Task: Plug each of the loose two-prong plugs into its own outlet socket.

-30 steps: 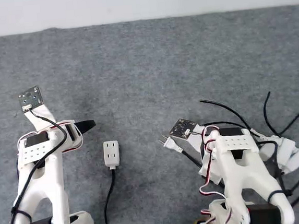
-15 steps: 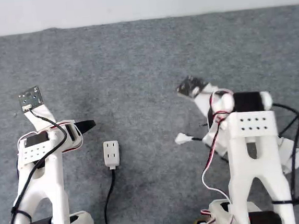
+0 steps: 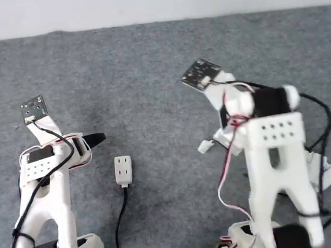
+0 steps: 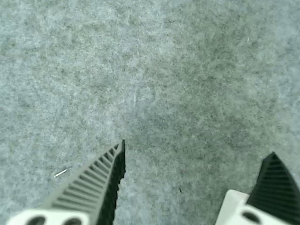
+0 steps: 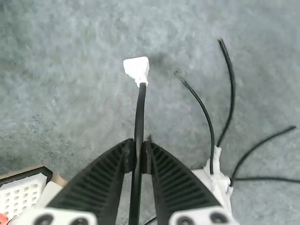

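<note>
A white outlet socket (image 3: 122, 169) with a black cord lies on the grey carpet between the two arms. In the right wrist view my right gripper (image 5: 139, 149) is shut on the black cord (image 5: 139, 105) of a white two-prong plug (image 5: 136, 69), and the plug hangs beyond the fingertips above the carpet. From above, that plug (image 3: 205, 146) is right of the socket and well apart from it. My left gripper (image 4: 194, 161) is open over bare carpet, and its black finger (image 3: 95, 139) points right from the upper left of the socket.
More white plugs (image 3: 327, 171) and loose black cables (image 3: 323, 136) lie tangled at the right, beside the right arm. One of them, a white plug (image 5: 216, 177), sits close under the right gripper. The carpet stretches back to a white wall (image 3: 155, 3).
The right arm has risen and swung away from its base, carrying the plug by its cord slightly to the right. The left arm and socket have not moved.
</note>
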